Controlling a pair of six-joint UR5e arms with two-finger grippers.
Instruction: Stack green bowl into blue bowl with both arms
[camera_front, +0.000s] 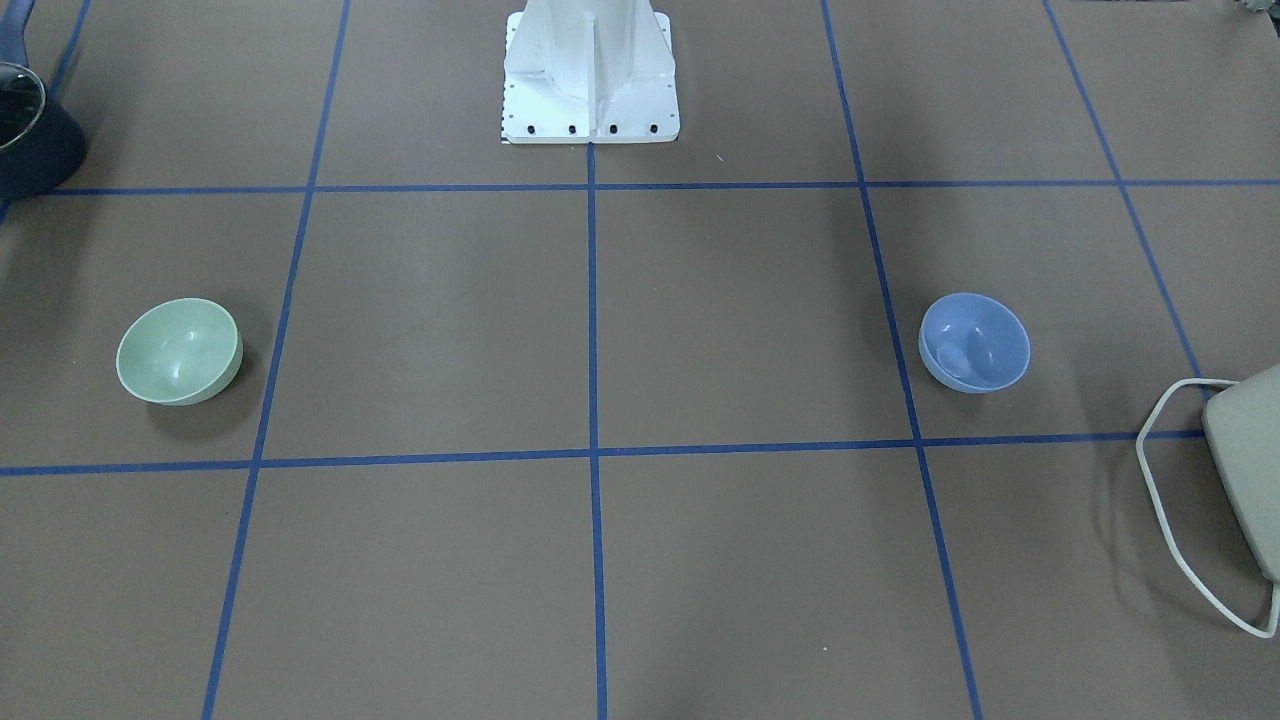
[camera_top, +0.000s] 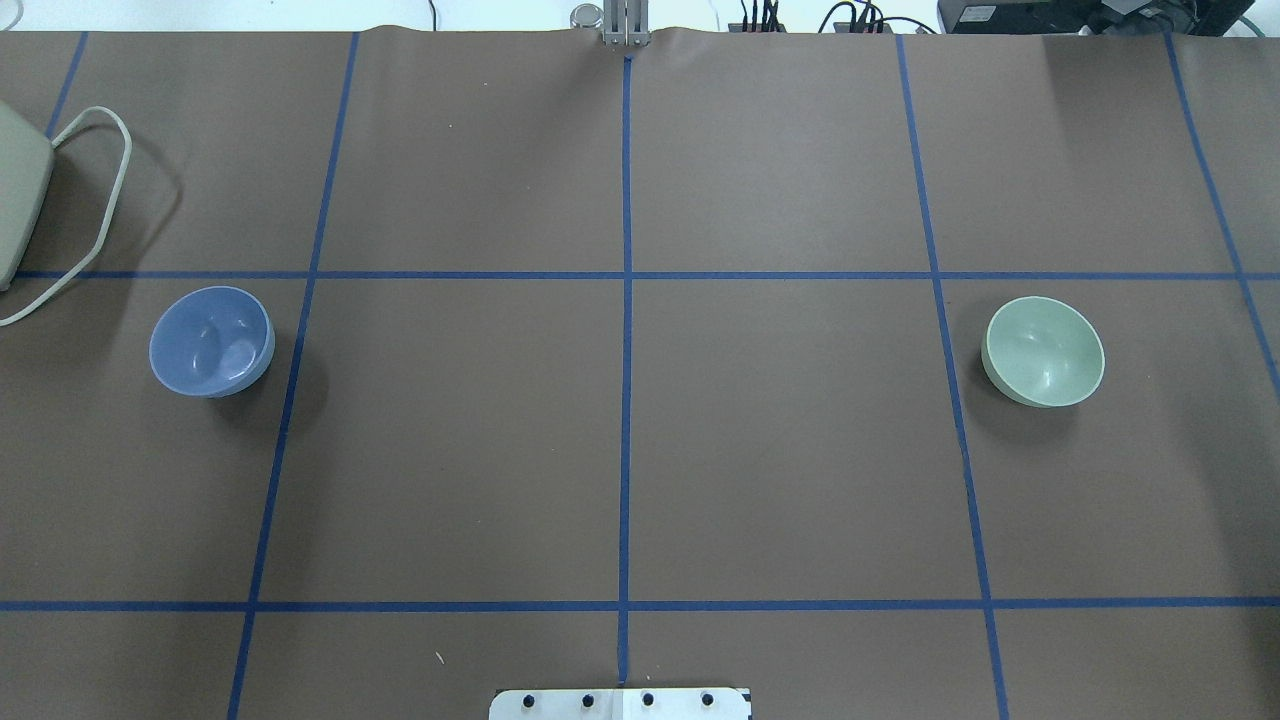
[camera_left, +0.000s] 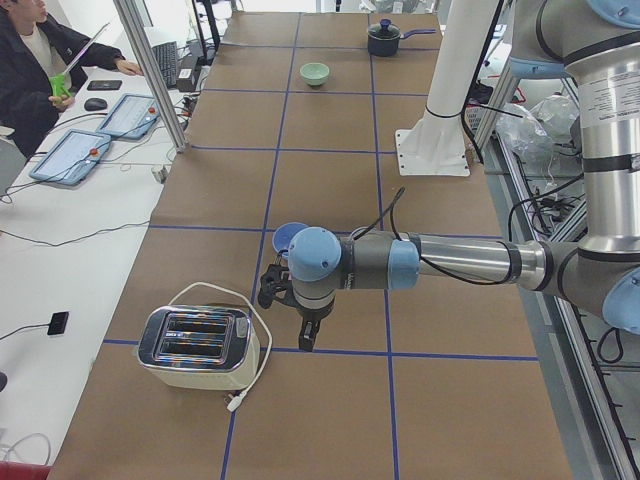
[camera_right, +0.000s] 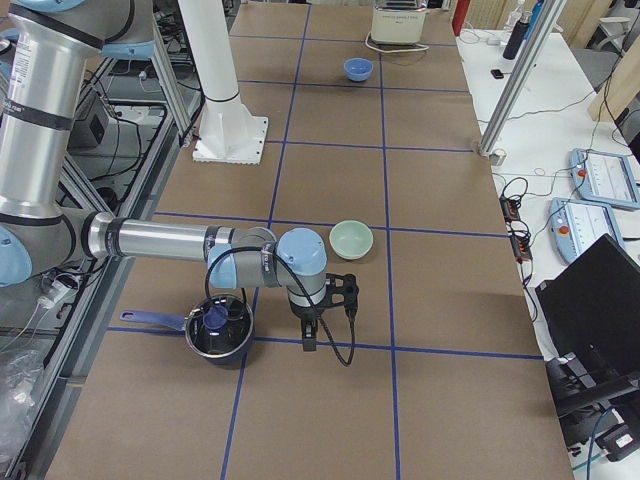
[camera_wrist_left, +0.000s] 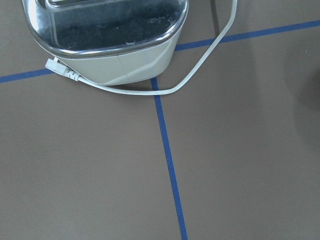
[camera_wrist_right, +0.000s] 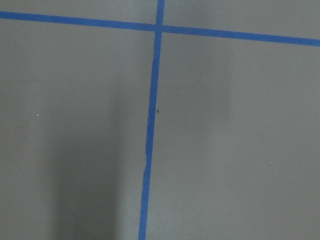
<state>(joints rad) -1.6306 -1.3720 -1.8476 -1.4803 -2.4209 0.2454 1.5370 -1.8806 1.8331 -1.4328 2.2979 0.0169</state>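
Our left gripper (camera_left: 307, 343) hangs over the table (camera_left: 330, 140) near its left end, pointing down, and its fingers are wide apart. The toaster (camera_left: 198, 345) sits just beside it, and the blue bowl (camera_top: 212, 342) is close by, partly hidden behind the arm in the side view. Our right gripper (camera_right: 309, 343) hangs the same way near the right end, next to the dark pot (camera_right: 220, 328), and it is wide open too. The green bowl (camera_top: 1045, 352) is near it. Both bowls stand upright, about halfway between our edge and the far edge and well apart from each other. The bowls look smooth and shiny, so we think they are hard, light and slippery, and might chip if dropped. We think the rim is the best place to hold, with one finger inside and one outside.
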